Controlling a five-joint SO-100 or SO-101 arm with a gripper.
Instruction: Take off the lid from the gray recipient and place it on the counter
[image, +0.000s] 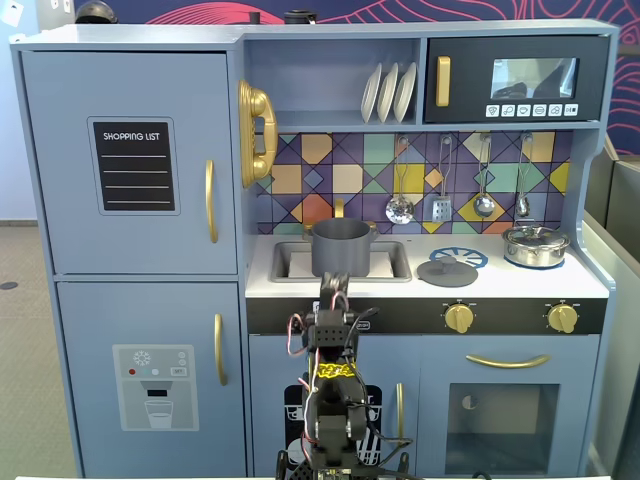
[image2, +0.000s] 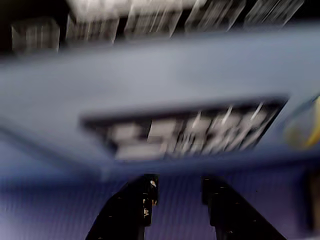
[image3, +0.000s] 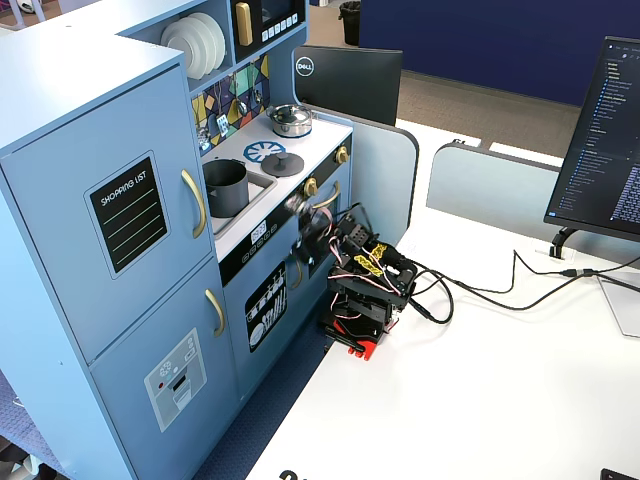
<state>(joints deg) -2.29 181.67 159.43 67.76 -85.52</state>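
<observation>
The lid (image: 447, 270) lay flat on the counter (image: 500, 282), apart from the gray recipient (image: 341, 246); the gripper (image2: 179, 192), jaws parted and empty, should retract smoothly, judging by its folded pose.

Gray recipient (image: 342, 247) (image3: 226, 186): matte dark gray cylindrical pot, upright, open-topped, standing in the recessed sink of the white counter (image: 500, 282) (image3: 312, 138). Lid (image: 447, 270) (image3: 283, 164): flat dark gray disc with central knob, lying on the counter beside the burner print.
</observation>
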